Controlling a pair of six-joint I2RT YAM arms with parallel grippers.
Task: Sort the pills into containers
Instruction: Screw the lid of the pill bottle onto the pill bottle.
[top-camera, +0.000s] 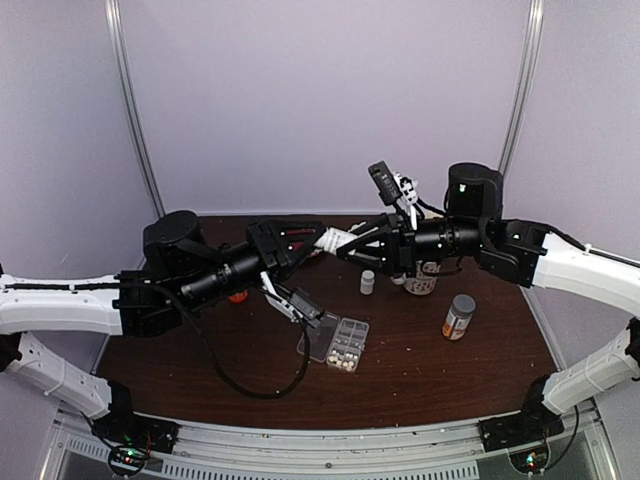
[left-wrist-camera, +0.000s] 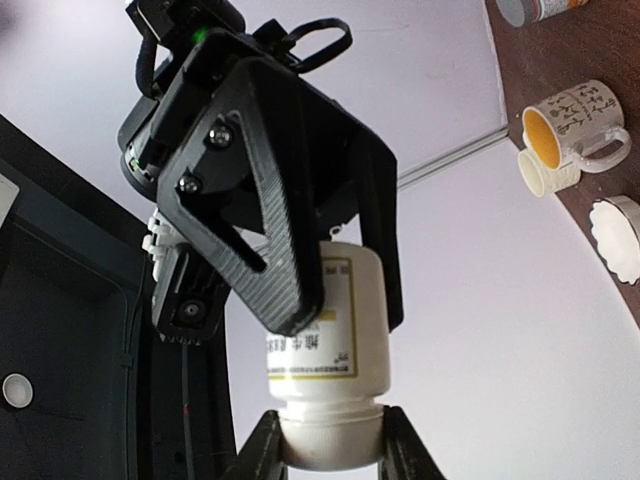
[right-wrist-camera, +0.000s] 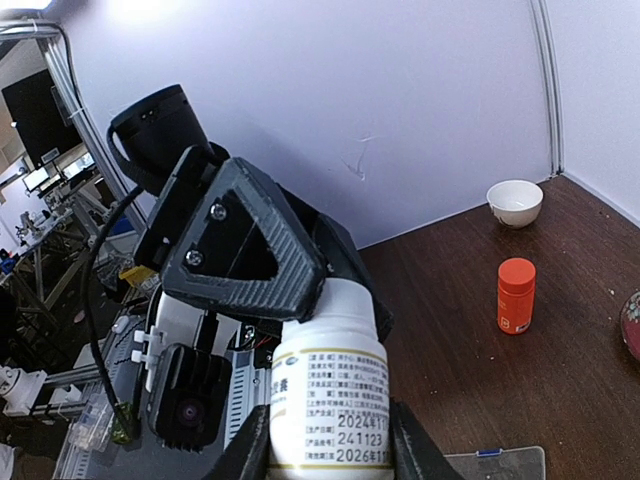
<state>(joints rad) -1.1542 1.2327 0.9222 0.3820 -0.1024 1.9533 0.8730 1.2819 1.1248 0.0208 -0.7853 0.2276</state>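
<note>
The counter (top-camera: 430, 385) is below me and both my arms are raised over its middle, meeting tip to tip. My right claw (right-wrist-camera: 330, 445) is clenched around the labelled body of a white bottle (right-wrist-camera: 330, 395), which lies roughly level in the air. My left claw (left-wrist-camera: 332, 450) is clamped on the bottle's cap (left-wrist-camera: 330, 432), so the cap end points toward 9 o'clock in the top view.

The pill box (top-camera: 362, 328) sits on the counter at about 6 o'clock from the held bottle, well below it, with its clear lid swung open toward 9 o'clock. Several of its cells (top-camera: 352, 338) already show pale pills (top-camera: 344, 358), mostly along the near end. I cannot count them.

I judge that I am in the closing step: the cap looks seated, with no gap at the neck. The next move calls for my left claw to let go of the cap while my right holds the body firm. Then I should put the closed bottle down on the counter.
</note>
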